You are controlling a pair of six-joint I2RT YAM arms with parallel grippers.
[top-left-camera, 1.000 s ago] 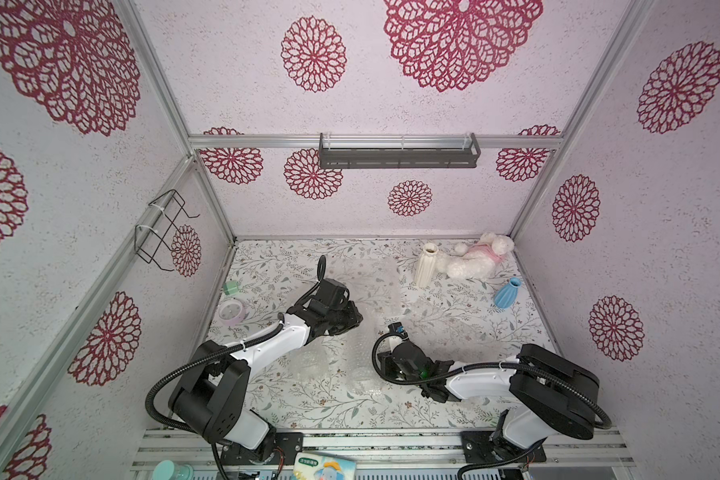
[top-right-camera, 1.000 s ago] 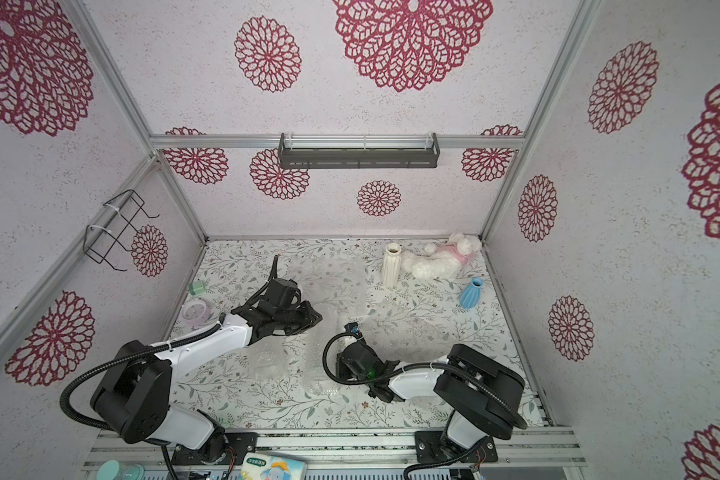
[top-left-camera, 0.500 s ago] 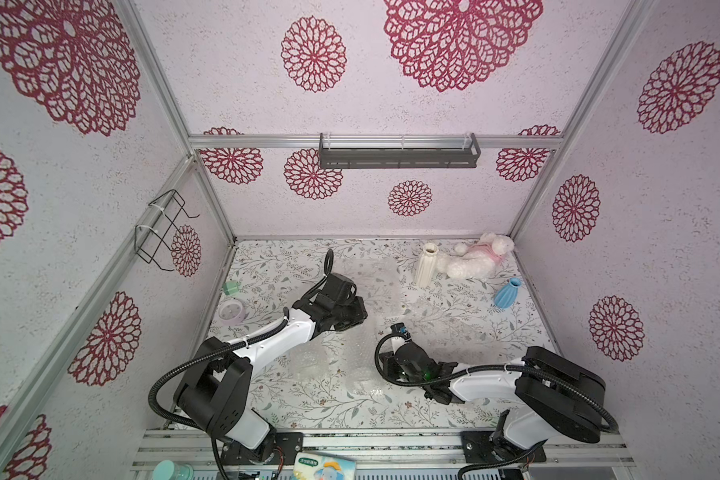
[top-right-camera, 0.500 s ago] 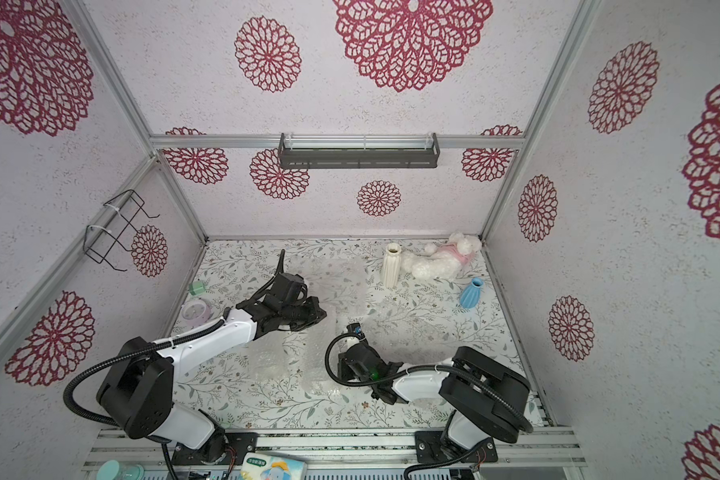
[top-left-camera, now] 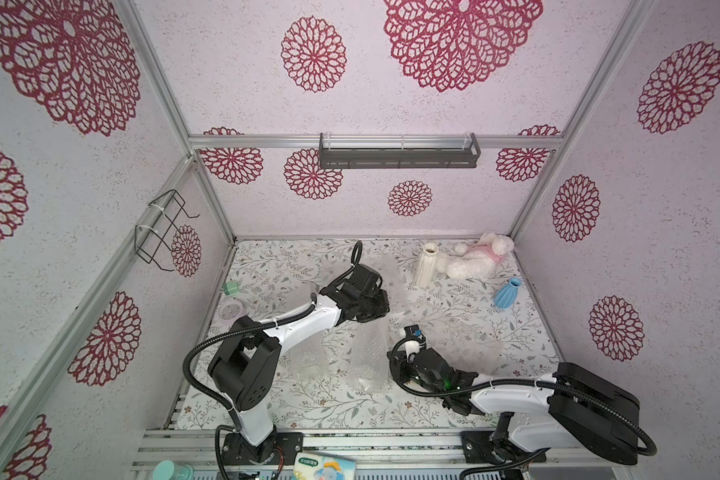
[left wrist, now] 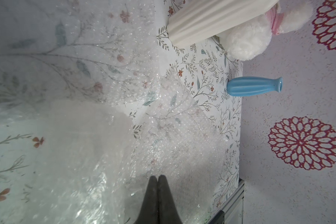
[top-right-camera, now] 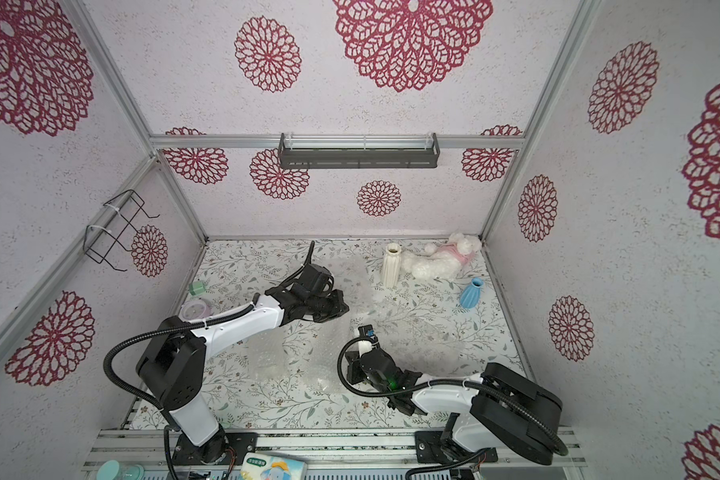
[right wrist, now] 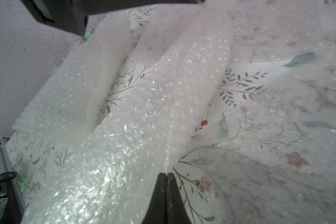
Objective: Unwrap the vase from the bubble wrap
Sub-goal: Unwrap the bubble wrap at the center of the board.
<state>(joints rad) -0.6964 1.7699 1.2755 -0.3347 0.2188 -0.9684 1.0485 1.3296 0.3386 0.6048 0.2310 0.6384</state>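
Clear bubble wrap (top-left-camera: 370, 355) lengthwise front-to-back | right end effector (right wrist: 165, 174) pinching it | left end effector (left wrist: 158, 176) closed

Your desk (top-left-camera: 329, 405) has a pale top printed with leafy sprigs and small red flowers. Clear bubble wrap (top-left-camera: 373, 361) lies over its middle and front in several crinkled sheets and loose rolls, and the print shows through them. At the back right a ribbed cream vase (top-left-camera: 425, 266) stands upright with a white plush toy (top-left-camera: 474, 262) in pink lying just beside it. A blue vase (top-left-camera: 507, 294) stands near the right wall. By the left wall sit a small green block (top-left-camera: 230, 287) and a lilac round piece (top-left-camera: 231, 309).
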